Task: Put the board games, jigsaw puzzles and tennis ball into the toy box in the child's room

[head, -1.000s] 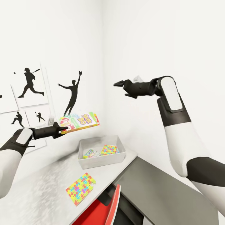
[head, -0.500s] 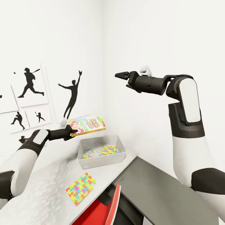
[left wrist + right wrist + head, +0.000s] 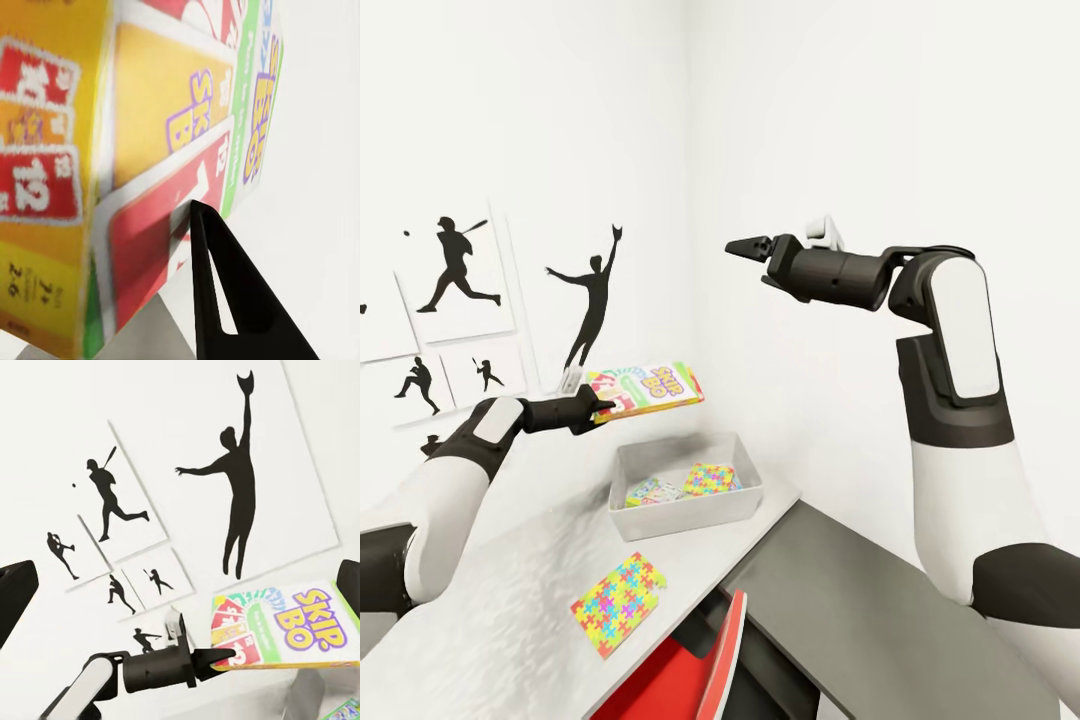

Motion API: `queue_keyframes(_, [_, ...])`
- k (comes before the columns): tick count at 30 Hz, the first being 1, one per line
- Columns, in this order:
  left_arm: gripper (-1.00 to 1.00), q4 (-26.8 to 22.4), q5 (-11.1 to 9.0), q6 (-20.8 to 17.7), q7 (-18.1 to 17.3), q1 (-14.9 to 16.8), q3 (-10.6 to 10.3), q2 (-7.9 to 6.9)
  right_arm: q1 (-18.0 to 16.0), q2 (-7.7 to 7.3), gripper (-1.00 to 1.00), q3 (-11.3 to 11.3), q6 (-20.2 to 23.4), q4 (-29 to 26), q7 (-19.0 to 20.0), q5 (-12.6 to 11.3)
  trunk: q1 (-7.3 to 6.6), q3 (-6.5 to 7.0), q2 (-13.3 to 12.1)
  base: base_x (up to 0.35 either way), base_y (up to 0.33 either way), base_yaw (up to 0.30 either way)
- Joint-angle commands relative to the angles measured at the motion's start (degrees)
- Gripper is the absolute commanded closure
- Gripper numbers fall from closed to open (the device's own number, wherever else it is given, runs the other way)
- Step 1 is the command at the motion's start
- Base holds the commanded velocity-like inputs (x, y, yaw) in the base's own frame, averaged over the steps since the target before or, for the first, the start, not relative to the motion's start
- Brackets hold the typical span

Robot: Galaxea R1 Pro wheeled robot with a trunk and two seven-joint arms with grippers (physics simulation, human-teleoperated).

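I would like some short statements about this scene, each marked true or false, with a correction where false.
1. The left tool holds the Skip-Bo game box. True.
2. The game box lies inside the grey toy box. False: it is held in the air above it.
3. One jigsaw puzzle lies on the table, outside the toy box. True.
4. The right tool grips a ball. False: it holds nothing, raised near the wall.

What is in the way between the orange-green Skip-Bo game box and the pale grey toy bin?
Nothing visible. The left gripper holds the orange-green Skip-Bo box in open air above the pale grey toy bin.
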State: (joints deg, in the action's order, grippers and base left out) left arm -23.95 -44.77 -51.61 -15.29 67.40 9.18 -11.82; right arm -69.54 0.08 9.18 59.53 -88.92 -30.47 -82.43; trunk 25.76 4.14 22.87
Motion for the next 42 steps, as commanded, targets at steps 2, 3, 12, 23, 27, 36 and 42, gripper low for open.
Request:
queue_keyframes(2, [1.00, 0.19, 0.56, -0.27, -0.39, 0.17, 0.40, 0.04, 0.15, 0.06, -1.00, 0.03, 0.03, -0.30, -0.62, -0.54, 0.02, -0.15, 0.05, 0.000, 0.000, 0.030])
queue_keyframes(3, [1.00, 0.23, 0.57, -0.26, -0.38, 0.21, 0.40, 0.04, 0.20, 0.07, -1.00, 0.04, 0.01, -0.39, -0.63, -0.54, 0.02, -0.22, 0.05, 0.000, 0.000, 0.048])
queue_keyframes(12, [1.00, 0.31, 0.70, -0.25, -0.40, 0.27, 0.40, 0.06, 0.27, 0.09, -1.00, 0.12, -0.01, -0.55, -0.61, -0.54, 0.02, -0.99, 0.05, 0.000, 0.000, 0.061])
queue_keyframes(23, [1.00, 0.23, 0.87, -0.32, -0.44, 0.27, 0.40, 0.10, 0.28, 0.10, -1.00, 0.04, -0.03, -0.56, -0.58, -0.62, 0.02, -1.98, 0.05, 0.000, 0.000, 0.066])
queue_keyframes(27, [1.00, 0.15, 0.77, -0.33, -0.50, 0.27, 0.46, 0.12, 0.28, 0.10, -1.00, -0.02, 0.04, -0.54, -0.59, -0.64, 0.02, -2.34, 0.05, 0.000, 0.000, 0.066])
queue_keyframes(36, [1.00, -0.13, 0.73, -0.34, -0.52, 0.27, 0.49, 0.19, 0.28, 0.10, -1.00, -0.04, 0.14, -0.31, -0.63, -0.63, 0.02, -3.16, 0.05, 0.000, 0.000, 0.066])
queue_keyframes(42, [1.00, -0.21, 0.73, -0.34, -0.58, 0.27, 0.49, 0.21, 0.34, 0.09, -1.00, -0.06, 0.15, -0.08, -0.58, -0.51, 0.02, -3.70, 0.05, 0.000, 0.000, 0.025])
